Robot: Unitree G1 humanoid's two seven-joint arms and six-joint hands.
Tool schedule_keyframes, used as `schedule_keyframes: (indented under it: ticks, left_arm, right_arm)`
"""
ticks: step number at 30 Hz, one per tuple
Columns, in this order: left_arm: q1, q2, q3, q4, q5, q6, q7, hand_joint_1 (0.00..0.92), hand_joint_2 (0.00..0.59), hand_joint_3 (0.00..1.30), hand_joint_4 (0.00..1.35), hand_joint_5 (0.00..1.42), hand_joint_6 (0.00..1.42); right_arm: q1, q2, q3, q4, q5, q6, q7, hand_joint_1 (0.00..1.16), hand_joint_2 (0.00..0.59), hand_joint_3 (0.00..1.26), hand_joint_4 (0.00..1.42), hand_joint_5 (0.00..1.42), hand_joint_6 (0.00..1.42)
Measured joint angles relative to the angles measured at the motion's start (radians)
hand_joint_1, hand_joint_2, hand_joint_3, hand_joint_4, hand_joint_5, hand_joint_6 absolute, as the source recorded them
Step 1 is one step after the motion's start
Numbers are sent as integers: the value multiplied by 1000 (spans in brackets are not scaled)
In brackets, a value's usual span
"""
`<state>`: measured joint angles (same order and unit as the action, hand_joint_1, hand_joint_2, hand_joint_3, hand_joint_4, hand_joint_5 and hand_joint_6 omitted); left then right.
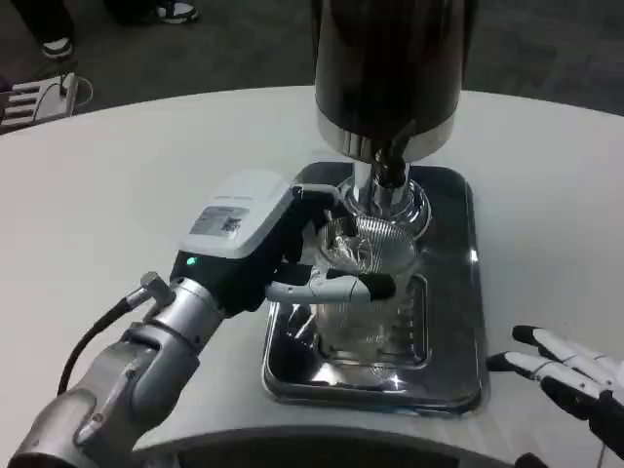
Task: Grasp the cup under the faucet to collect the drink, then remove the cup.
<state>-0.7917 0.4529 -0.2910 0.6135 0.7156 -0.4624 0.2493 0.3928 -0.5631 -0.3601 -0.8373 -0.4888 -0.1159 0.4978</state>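
We see the left hand (292, 249) wrapped around the clear cup (370, 292) under the faucet (390, 171), right hand (575, 375) spread idle above the surface (117, 185); filling and removal seem left.

A white table (117, 175) carries a shiny silver tray (458, 380) with mirror-like reflections. On the tray stands a clear, colourless cup (375, 322) with glinting ridges. Above it is a glossy black drink dispenser (390, 58) with a chrome band and a chrome faucet (388, 171). The left hand (283, 253) has a white back with a grey label, a small green light, and black and white fingers (336, 287). The right hand (575, 375) is white and black. The floor (244, 49) is dark grey.
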Motion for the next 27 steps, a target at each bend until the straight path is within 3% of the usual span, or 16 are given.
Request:
schedule_keyframes:
  ticks: [9, 12, 15, 27]
  left_arm:
    - [0, 12, -1, -57, -10, 37, -132, 40, 43, 498, 452, 677, 1076]
    - [3, 14, -1, -79, -10, 47, -151, 27, 45, 417, 332, 534, 885]
    - [11, 15, 3, -105, -16, 53, -157, 11, 38, 348, 252, 469, 848]
    - [53, 22, 35, -178, -48, 55, -157, 0, 47, 300, 210, 428, 783]
  right_arm:
    - [15, 5, -28, 0, 41, -9, 0, 487, 511, 160, 22, 93, 390]
    - [16, 5, -31, 0, 48, -10, 0, 487, 511, 163, 22, 95, 392]
    - [22, 5, -34, 0, 61, -13, 0, 487, 511, 165, 22, 105, 398]
    - [41, 8, -38, 0, 66, -17, 0, 487, 511, 165, 22, 111, 404]
